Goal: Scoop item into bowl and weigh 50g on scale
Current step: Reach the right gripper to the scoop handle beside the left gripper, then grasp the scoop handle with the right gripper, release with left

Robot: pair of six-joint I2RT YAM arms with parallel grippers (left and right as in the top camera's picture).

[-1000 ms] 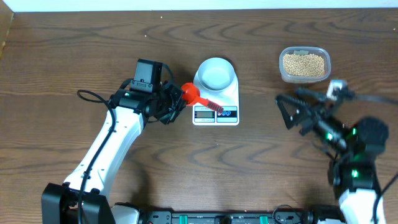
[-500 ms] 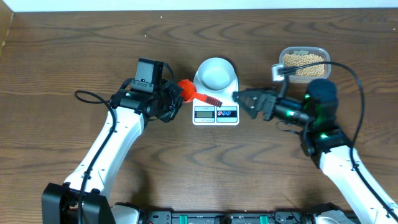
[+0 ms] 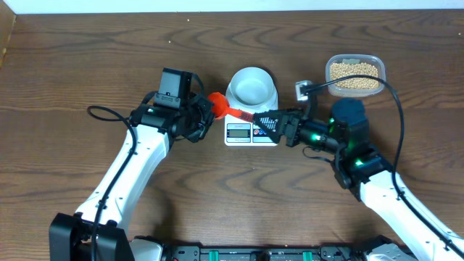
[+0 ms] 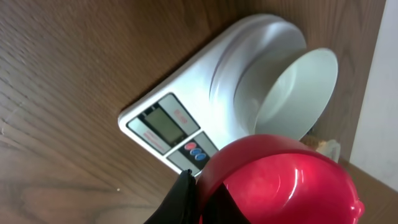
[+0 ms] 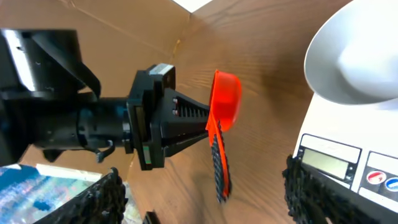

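On the scale: the bowl [image 3: 251,85] sits on the weighing platform, pale inside and with no beans in it, so the weighing looks to be at its very start.
Beans [image 3: 354,75]: all in the clear tub [image 3: 354,93], toward the far right corner of the worktop [image 3: 72,58], well apart from the bowl.
Scale [image 3: 239,132]: at mid-worktop near the far edge, with display and buttons turned to the near edge; the reading is too small to tell.
Scoop [image 3: 221,107]: red and empty, held in the air just left of the scale, its handle slanting over the scale's front.
Left fingers [image 5: 180,118]: narrowed onto the cup end of the scoop, holding it out.
Right fingers [image 5: 311,193]: spread wide, one on each side of the handle, apparently not touching it.
Step in hand: most likely a handover of the scoop from left to right, since the tub lies on the right arm's side.
Doing it well: centre the handle between the right fingers and close firmly well up its length. The left should open only once that grip is sure. Keep clear of the buttons and the bowl so neither gets nudged.
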